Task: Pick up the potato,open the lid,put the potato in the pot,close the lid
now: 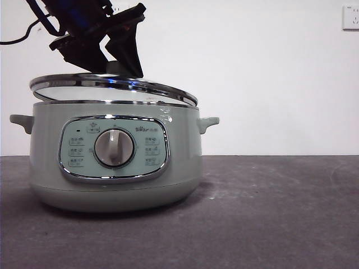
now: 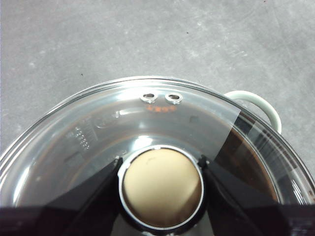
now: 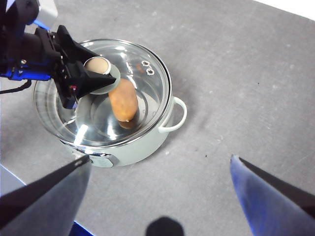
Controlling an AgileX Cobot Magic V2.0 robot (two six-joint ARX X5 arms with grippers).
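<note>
The pale green pot (image 1: 115, 168) stands on the grey table at the left. The glass lid (image 1: 112, 84) sits tilted over it, its left side a little above the pot's rim and its right edge down at the rim. My left gripper (image 1: 120, 61) comes from above and is shut on the lid's knob (image 2: 162, 187), one jaw on each side. The orange-brown potato (image 3: 123, 101) lies inside the pot under the glass. My right gripper (image 3: 160, 159) is open and empty, high above the table to the side of the pot (image 3: 142, 147).
The dark grey table (image 1: 280, 213) stretches to the right of the pot. A white wall stands behind, with a socket (image 1: 350, 17) at the top right. The pot's side handle (image 2: 261, 103) sticks out past the lid.
</note>
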